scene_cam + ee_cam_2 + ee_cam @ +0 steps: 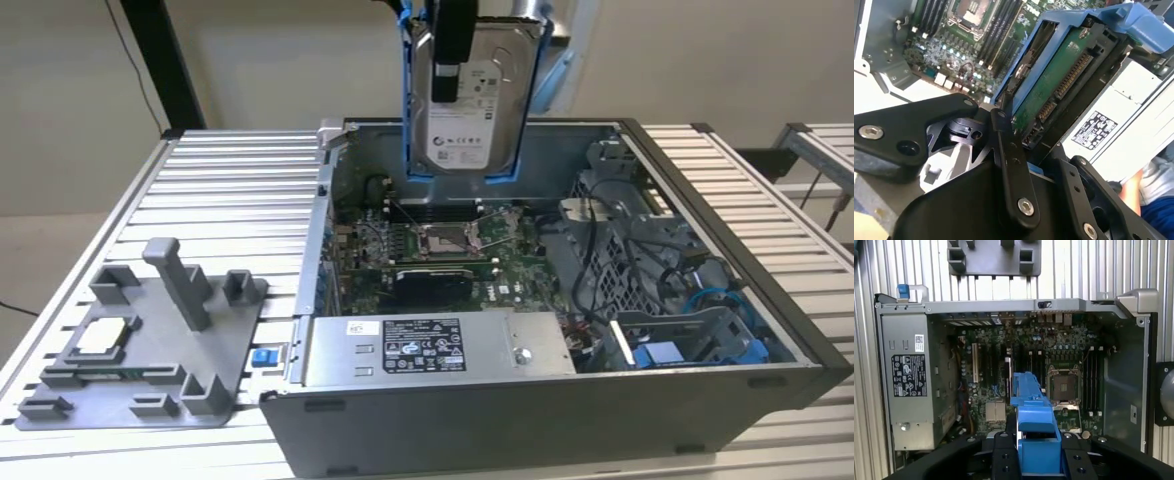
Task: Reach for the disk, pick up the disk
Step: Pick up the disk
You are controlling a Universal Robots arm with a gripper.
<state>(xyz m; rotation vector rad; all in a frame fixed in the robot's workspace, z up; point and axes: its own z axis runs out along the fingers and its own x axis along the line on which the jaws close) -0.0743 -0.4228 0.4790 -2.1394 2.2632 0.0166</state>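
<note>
One disk (478, 85) hangs upright, clamped edgewise in the gripper (455, 40), clear above the open case (747, 300).

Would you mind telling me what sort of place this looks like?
Probably a robot lab bench for computer disassembly: an open computer case sits on a slatted aluminium table, with a grey parts fixture beside it, and the tool holds the disk above.

open computer case (534, 420) – mid-surface, motherboard (441, 250) exposed | long grey metal box (434, 348) with black-and-white sticker – inside the case, along its near wall | grey fixture plate (147, 350) holding a small square silver chip (107, 336) – near surface corner, exterior view's left | ribbed metal surface (240, 190)
</note>
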